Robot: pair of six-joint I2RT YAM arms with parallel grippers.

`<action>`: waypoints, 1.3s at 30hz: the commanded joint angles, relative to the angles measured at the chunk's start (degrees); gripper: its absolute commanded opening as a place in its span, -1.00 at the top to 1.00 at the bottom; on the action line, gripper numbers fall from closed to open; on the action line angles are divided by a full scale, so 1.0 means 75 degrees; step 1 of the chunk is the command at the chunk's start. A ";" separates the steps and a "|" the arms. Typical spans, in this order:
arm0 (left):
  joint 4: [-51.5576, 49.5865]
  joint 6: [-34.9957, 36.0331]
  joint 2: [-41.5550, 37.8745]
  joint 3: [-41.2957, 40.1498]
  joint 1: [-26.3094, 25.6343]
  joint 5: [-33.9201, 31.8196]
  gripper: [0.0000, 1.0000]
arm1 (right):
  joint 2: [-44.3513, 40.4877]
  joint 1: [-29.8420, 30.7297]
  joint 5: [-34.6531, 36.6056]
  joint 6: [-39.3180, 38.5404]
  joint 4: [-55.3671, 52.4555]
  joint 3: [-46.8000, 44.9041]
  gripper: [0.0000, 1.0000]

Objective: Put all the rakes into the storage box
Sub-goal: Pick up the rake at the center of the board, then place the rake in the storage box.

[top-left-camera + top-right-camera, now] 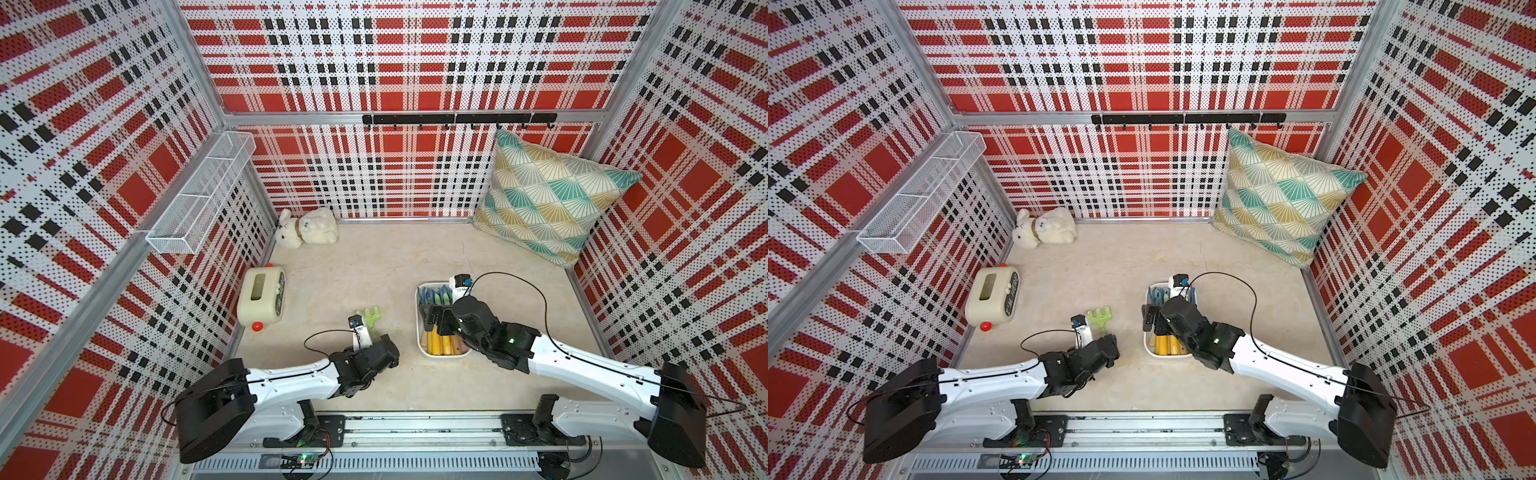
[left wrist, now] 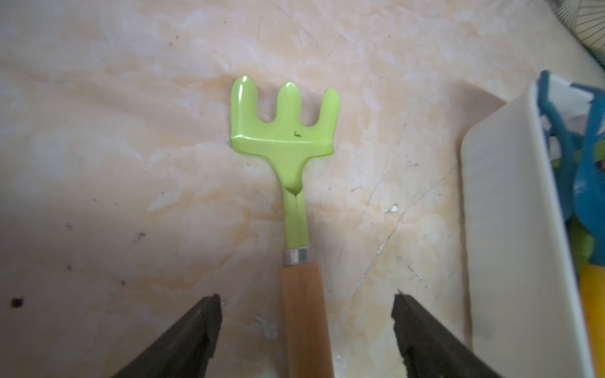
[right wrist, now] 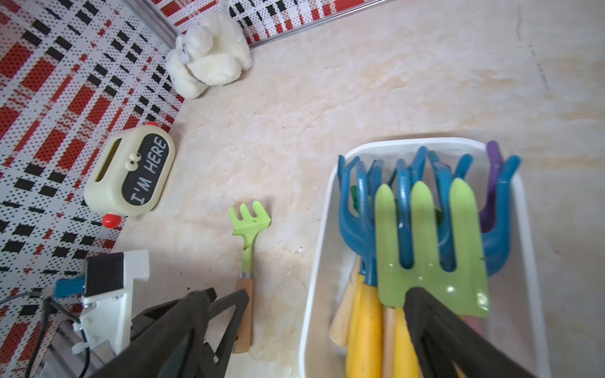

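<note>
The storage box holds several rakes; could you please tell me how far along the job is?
Done: several rakes lie in the storage box, a green rake topmost, the right gripper open over it. In hand: the left gripper is open, its fingers either side of the handle of the last rake on the table, not gripping. Remaining: close, lift and carry it into the box.

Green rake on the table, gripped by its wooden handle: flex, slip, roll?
Probably stiff: the green rake has a folded metal-looking head and wooden handle. Round handle could twist in the grip, but the wide head should stop rolling. Possibly head-heavy, so it may droop.
</note>
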 commanded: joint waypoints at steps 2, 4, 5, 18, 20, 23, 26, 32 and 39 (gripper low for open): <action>0.0406 -0.0005 0.0525 0.0215 0.0051 0.0486 -0.53 | -0.0619 -0.0112 0.0363 -0.0058 -0.0320 -0.0264 -1.00; 0.0473 0.0063 0.0791 0.0242 0.0077 0.0622 -0.34 | -0.0810 -0.0127 0.0416 -0.0060 -0.0370 -0.0353 -1.00; 0.0480 0.0104 0.0923 0.0272 0.0090 0.0670 -0.21 | -0.0877 -0.0145 0.0448 -0.0059 -0.0387 -0.0395 -1.00; -0.0407 0.0559 0.1155 0.1358 -0.0181 0.0326 1.00 | -0.1723 -0.0253 0.0997 -0.0024 -0.0949 -0.0699 -1.00; -0.0677 0.0584 0.0904 0.1669 -0.0351 0.0161 1.00 | -0.1910 -0.0343 0.1050 -0.0021 -0.1082 -0.0763 -1.00; -0.0956 0.0574 0.0539 0.2136 -0.0674 -0.0143 1.00 | -0.2173 -0.0512 0.1072 0.0000 -0.1227 -0.0863 -1.00; -0.1182 0.0512 0.0272 0.2583 -0.1031 -0.0460 1.00 | -0.2420 -0.0661 0.1036 0.0028 -0.1353 -0.0957 -1.00; -0.1042 0.0357 0.0307 0.3246 -0.1698 -0.0877 1.00 | -0.2749 -0.0944 0.0899 0.0080 -0.1517 -0.1098 -1.00; 0.0117 0.0588 0.1316 0.3594 -0.1866 -0.0731 1.00 | -0.2938 -0.1155 0.0789 0.0093 -0.1623 -0.1209 -1.00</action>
